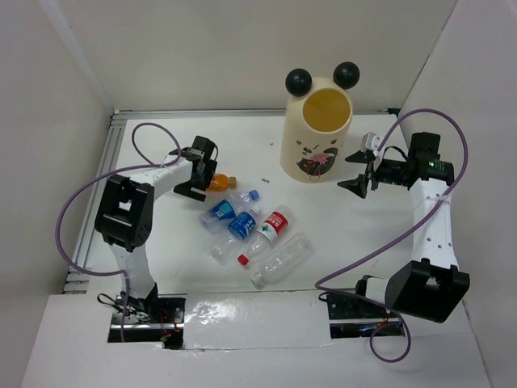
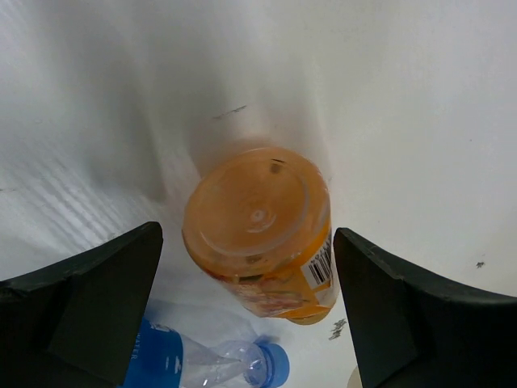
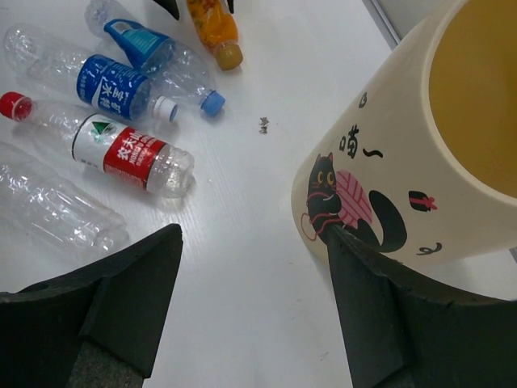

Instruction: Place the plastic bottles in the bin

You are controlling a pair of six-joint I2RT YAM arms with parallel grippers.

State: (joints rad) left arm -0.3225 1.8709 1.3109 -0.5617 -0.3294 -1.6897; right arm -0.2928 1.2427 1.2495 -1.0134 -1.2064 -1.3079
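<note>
Left gripper (image 2: 247,238), fingers spread wide, flanks the orange bottle (image 1: 220,184) without touching it. That bottle lies on the table (image 1: 323,226) at 11 o'clock of the main cluster. At least 4 other plastic bottles (image 1: 254,230) lie together near table centre, at 7 o'clock from the bin (image 1: 311,158). Right gripper (image 3: 252,242), likewise spread and empty, hovers at the bin's 4 o'clock. No bottle shows in the visible yellow interior, so judged progress is 0 deposited, all remaining, first grasp pending.
</note>
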